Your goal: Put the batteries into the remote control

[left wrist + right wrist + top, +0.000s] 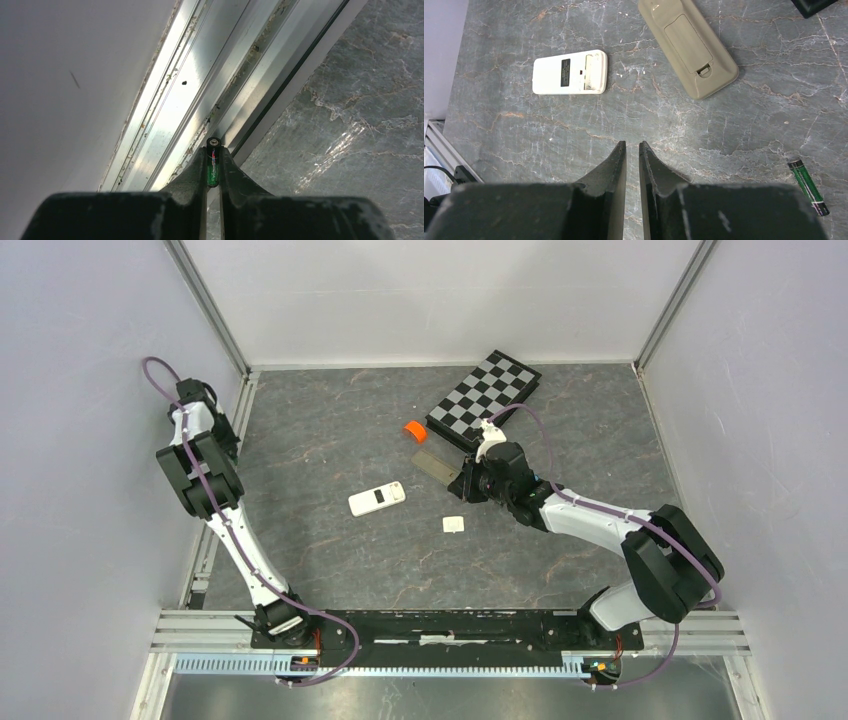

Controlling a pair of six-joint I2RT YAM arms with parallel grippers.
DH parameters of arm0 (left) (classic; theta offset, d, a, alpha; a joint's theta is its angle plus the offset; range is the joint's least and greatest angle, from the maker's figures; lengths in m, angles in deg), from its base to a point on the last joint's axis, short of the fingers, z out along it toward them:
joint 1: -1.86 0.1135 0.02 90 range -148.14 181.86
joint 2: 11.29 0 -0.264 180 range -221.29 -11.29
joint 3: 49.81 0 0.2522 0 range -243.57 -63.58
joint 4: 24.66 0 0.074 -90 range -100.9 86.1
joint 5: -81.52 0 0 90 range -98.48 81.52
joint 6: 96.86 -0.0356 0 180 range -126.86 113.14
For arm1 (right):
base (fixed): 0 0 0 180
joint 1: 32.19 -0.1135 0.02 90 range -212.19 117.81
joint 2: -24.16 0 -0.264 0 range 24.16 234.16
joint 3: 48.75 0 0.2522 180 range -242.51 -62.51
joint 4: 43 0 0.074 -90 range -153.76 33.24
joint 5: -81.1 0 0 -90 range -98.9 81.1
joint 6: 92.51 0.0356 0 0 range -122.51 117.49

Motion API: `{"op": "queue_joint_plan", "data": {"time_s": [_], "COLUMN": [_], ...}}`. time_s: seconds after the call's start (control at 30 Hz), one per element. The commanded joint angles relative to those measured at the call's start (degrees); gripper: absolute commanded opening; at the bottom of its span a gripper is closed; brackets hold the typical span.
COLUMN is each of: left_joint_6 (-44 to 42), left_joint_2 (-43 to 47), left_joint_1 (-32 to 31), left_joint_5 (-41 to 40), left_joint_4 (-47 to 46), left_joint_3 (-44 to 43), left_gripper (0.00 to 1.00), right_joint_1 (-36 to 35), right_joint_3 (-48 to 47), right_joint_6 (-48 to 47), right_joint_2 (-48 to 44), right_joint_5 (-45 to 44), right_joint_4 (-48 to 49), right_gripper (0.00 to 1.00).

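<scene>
In its wrist view's lower centre, the left claw [213,159] pinches a green battery [213,172] over the metal rail [175,100]. The right claw [631,150], slightly parted and empty, hangs above the tabletop [524,140]. The white remote [569,73] lies upper left and a second battery [808,181] well apart, lower right.

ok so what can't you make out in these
top view: the battery in the left jaws, too small or hidden by the arm.
left wrist: battery's lower end, buried between the jaws.
right wrist: beige remote cut by top edge; white remote contents too small.
</scene>
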Motion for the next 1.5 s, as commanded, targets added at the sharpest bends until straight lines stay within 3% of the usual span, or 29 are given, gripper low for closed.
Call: {"op": "queue_joint_plan", "data": {"time_s": [0.0, 0.33, 0.9, 1.47], "left_joint_6": [3.02, 0.81, -0.36, -2.98], "left_joint_2": [0.77, 3.64, 9.77, 12.01], "left_joint_1": [1.12, -1.46, -2.91, -6.38], "left_joint_5": [1.43, -3.34, -1.2, -2.32], "left_joint_4": [-3.92, -6.54, -16.0, -16.53], "left_joint_3": [3.09, 4.5, 12.0, 11.87], "left_gripper": [0.02, 0.02, 0.02, 0.02], "right_joint_1": [0.38, 0.38, 0.51, 0.47], "right_joint_3": [-0.88, -0.57, -0.09, 0.0], "right_joint_6": [0.26, 0.35, 0.5, 0.77], "right_joint_2": [-1.17, -1.45, -1.86, -1.65], "right_joint_5": [-0.84, -0.75, -0.75, -0.37], "right_joint_4": [1.7, 1.76, 1.95, 2.53], "right_gripper": [0.19, 0.19, 0.19, 0.19]}}
